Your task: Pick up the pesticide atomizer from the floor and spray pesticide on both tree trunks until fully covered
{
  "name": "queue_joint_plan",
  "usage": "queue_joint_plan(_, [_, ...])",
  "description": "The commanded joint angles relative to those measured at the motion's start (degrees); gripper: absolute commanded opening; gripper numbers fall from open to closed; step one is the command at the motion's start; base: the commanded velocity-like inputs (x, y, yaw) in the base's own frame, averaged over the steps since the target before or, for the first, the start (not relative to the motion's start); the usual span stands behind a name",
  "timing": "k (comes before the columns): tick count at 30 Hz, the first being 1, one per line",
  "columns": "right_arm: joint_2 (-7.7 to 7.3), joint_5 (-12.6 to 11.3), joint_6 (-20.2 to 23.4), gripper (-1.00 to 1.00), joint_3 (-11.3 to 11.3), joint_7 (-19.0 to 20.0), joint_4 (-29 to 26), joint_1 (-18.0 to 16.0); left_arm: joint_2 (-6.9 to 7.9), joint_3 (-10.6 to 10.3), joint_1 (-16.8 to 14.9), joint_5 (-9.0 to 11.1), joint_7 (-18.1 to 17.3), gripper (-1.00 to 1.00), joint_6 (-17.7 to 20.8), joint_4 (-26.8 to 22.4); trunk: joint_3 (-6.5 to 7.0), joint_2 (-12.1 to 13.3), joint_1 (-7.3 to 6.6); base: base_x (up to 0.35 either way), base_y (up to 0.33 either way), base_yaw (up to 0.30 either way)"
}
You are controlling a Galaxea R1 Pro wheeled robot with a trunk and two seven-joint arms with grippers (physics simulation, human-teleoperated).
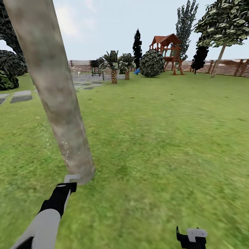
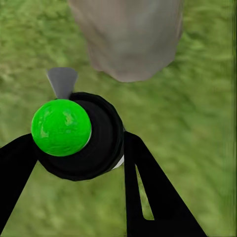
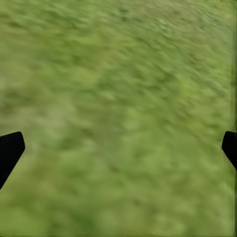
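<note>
In the garden, a thick pale tree trunk (image 1: pixel 57 93) leans up from the grass, its base (image 2: pixel 131 39) just beyond my left gripper (image 1: pixel 67 188). A few whitish pesticide specks (image 1: pixel 65 152) dot its lower part. My left gripper (image 2: pixel 79 148) is shut on the pesticide atomizer (image 2: pixel 94 140), a black body with a green ball top (image 2: pixel 61 127) and a grey nozzle (image 2: pixel 61 81) aimed at the trunk base. The second tree (image 1: pixel 218 60) stands far right by the fence. Low at the right, my right gripper (image 1: pixel 192 237) hangs open over bare grass (image 3: pixel 118 98).
Wide lawn (image 1: pixel 166 131) stretches ahead and to the right. At the back stand a wooden playset (image 1: pixel 167 52), a round bush (image 1: pixel 152 63), palm-like plants (image 1: pixel 113 65) and the slat fence (image 1: pixel 228 67). Stone paving (image 1: pixel 20 97) and dark shrubs (image 1: pixel 8 69) lie to the left.
</note>
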Motion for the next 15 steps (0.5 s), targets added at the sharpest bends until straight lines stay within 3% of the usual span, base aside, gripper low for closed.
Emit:
queue_joint_plan(1, [-0.03,0.0,0.0,1.0,0.0,0.0,0.0,0.0,0.01,0.0,0.0,0.0,0.1,-1.0,0.0,-0.2,0.0,0.0,0.0,0.094,-0.26,0.0])
queue_joint_plan(6, [0.26,-0.1,0.1,1.0,0.0,0.1,0.1,0.0,0.51,0.3,0.0,0.1,0.7,-1.0,-0.2,-0.4,0.0,0.0,0.0,-0.089,-0.207,0.001])
queue_joint_plan(10, [0.32,-0.1,0.0,1.0,0.0,0.1,0.1,0.0,0.93,0.2,0.0,0.1,-0.3,-1.0,-3.8,-0.2,0.0,0.0,0.0,-0.013,-0.016,0.195])
queue_joint_plan(13, [0.32,-0.1,0.0,1.0,0.0,0.0,0.1,0.0,1.08,0.1,-0.4,-0.2,-8.9,-1.0,-4.3,-0.5,0.0,0.0,0.0,-0.001,-0.001,0.268])
queue_joint_plan(14, [0.33,-0.1,0.0,1.0,0.0,0.0,0.1,0.0,1.65,0.1,-0.4,-0.5,-12.1,-1.0,-4.2,-0.8,0.0,0.0,0.0,0.0,0.0,0.167])
queue_joint_plan(15, [0.36,-0.1,0.0,1.0,0.0,0.0,0.1,0.0,2.35,0.1,-0.5,-0.5,-13.1,-1.0,-4.2,-1.0,0.0,0.0,0.0,0.0,0.0,0.107])
